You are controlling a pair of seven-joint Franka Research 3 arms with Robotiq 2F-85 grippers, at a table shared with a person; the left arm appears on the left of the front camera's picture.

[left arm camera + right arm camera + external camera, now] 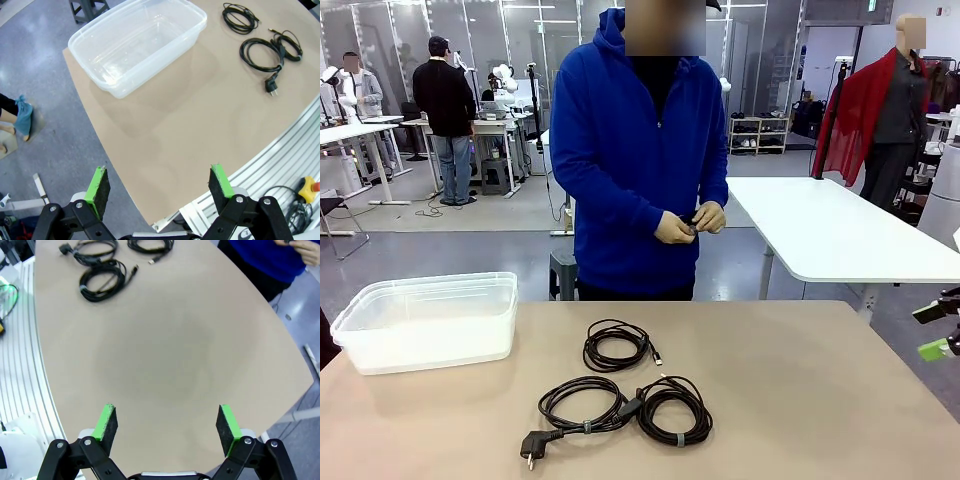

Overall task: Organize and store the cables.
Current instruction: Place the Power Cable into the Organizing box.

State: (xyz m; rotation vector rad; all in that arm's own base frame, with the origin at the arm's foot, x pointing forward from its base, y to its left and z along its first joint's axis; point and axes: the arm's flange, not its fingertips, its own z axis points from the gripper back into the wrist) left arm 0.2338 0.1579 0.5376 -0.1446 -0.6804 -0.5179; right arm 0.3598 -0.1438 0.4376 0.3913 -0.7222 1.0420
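Cables lie coiled, left tool and right tool gape empty, item in person's hands unclear

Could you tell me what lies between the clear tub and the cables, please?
Only bare table lies between the tub and the cables, as the front view shows.

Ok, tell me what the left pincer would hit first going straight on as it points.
Probably the tabletop, between the clear bin and the near edge; the left pincer is open, and the cables lie off to the side.
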